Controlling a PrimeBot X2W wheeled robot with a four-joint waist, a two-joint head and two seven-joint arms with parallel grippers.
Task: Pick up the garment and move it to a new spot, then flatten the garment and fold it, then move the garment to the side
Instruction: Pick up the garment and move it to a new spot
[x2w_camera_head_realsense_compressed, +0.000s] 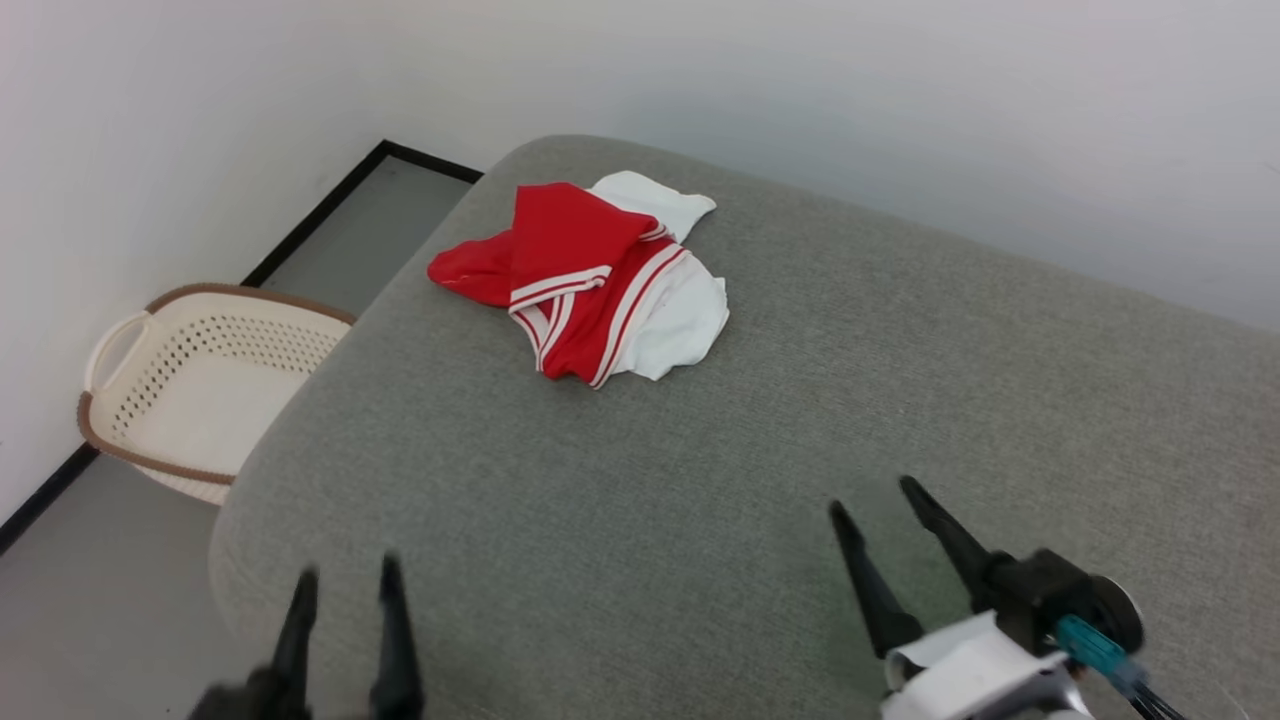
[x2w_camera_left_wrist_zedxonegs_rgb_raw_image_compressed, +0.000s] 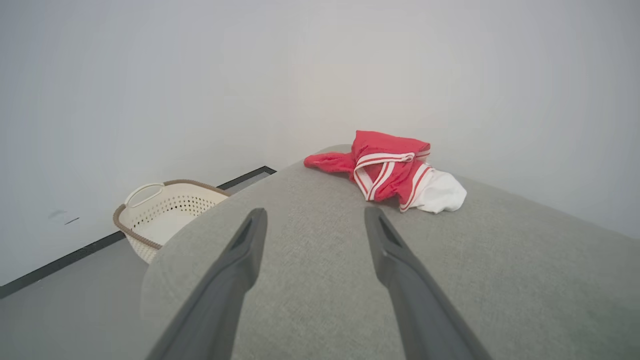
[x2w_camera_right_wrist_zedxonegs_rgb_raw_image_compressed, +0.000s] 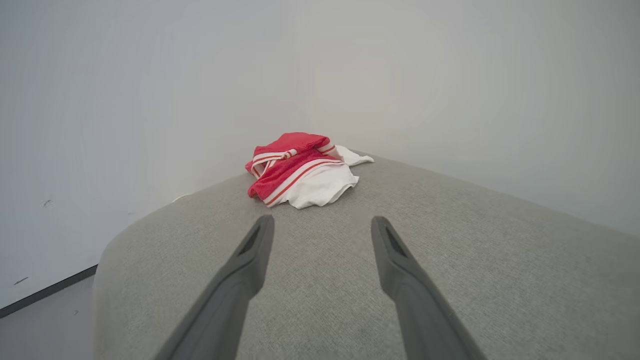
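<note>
Nothing is done yet. The garment (x2w_camera_head_realsense_compressed: 590, 285) lies crumpled in a heap toward the far left corner of the grey cushioned surface (x2w_camera_head_realsense_compressed: 650, 480), probably a bed or sofa, well apart from both hands. Your left hand (x2w_camera_head_realsense_compressed: 348, 570) and right hand (x2w_camera_head_realsense_compressed: 871, 495) hover near the front edge, fingers spread wide, holding nothing. You have yet to pick up, flatten, fold and set aside.

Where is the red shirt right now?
In the head view, the garment lies crumpled on the grey cushion, far left, near the wall, right of the basket.
</note>
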